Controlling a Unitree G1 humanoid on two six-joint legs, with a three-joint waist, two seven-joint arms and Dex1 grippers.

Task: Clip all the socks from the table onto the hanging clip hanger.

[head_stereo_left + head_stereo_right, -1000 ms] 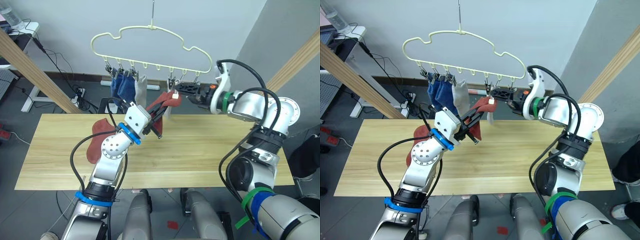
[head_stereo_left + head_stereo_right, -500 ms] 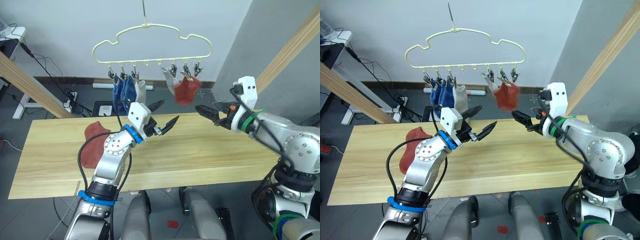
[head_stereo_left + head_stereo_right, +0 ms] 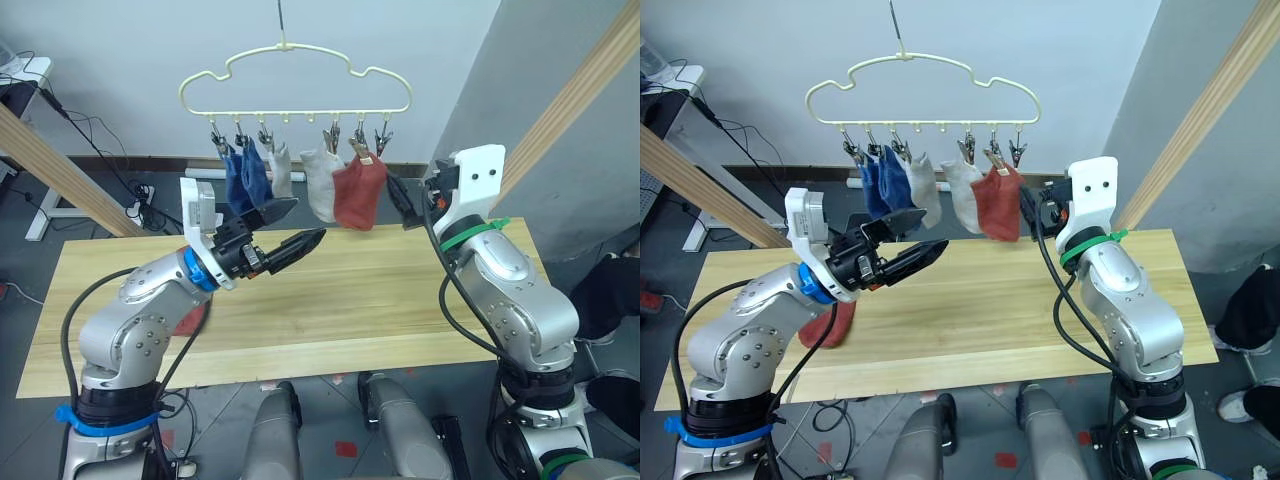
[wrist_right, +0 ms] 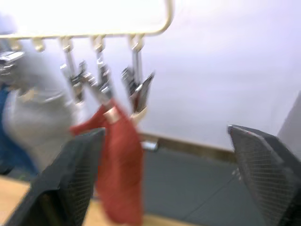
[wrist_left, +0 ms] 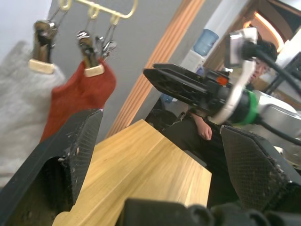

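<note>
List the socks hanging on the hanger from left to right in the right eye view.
Blue socks → light grey sock → second light grey sock → rust-red sock, all on the clip hanger.

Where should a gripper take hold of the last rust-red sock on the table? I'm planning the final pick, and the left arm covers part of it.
Judging from what shows, grip the rust-red sock at its exposed lower end, near the table's front-left edge. It lies flat and limp, so come from above and pinch up the fabric. The left gripper, open, hangs closest.
</note>
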